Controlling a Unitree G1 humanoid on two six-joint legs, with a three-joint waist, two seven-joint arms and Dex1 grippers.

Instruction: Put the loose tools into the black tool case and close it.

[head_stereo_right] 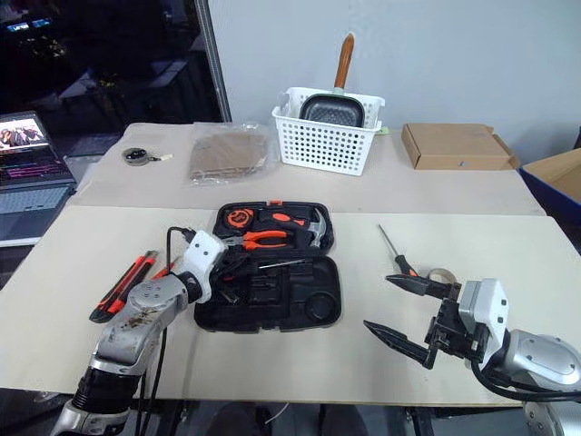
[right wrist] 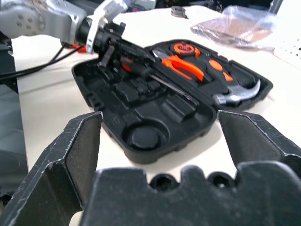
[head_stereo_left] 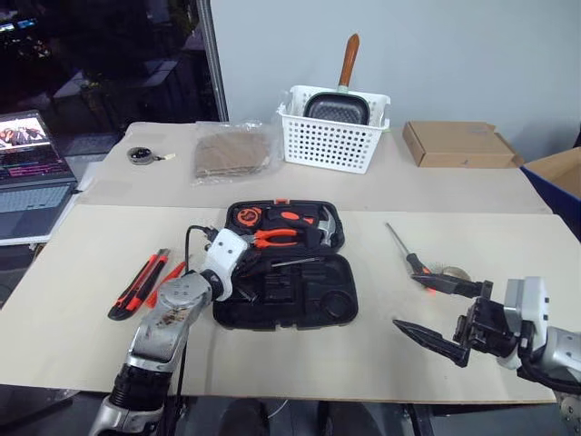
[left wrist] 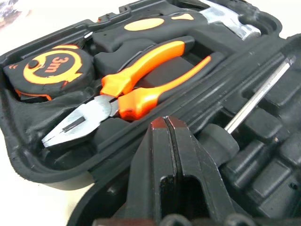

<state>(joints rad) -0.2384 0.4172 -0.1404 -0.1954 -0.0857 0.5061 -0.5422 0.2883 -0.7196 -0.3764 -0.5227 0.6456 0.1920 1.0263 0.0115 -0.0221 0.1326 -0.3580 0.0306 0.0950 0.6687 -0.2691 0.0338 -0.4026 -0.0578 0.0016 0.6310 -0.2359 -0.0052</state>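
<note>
Right gripper (head_stereo_left: 434,312): nearest the camera, my two black fingers spread wide and empty, low over the pale tabletop (head_stereo_left: 381,363), aimed back at the case. I judge it waits there, handy to the tools on its side.
Left gripper (head_stereo_right: 227,277): black fingers pressed flat together, gripping nothing, tip over the left part of the case's hinge beside the seated screwdriver. Closed, it looks suited to nudging a tool down into its recess.
Black plastic clamshell tool case (head_stereo_left: 334,313): lies open at the table's middle, both halves flat; far half carries orange-handled pliers (head_stereo_left: 275,238), a steel-headed hammer (head_stereo_left: 324,222) and an orange-black tape measure (head_stereo_left: 245,217).
Thin-shafted screwdriver in case (left wrist: 261,92): rests in the near half.
Still loose: orange-black utility knife (head_stereo_left: 136,284) and slim red stick tool (head_stereo_left: 168,278) left of the case; second screwdriver (head_stereo_left: 405,251) and small tan tape roll (head_stereo_left: 453,272) to its right.
Left wrist view: shows the shut fingertips (left wrist: 165,123) and the tape's "3m" mark.
Right wrist view: shows the near half's round recess unfilled, and my left gripper over the case's hinge.
</note>
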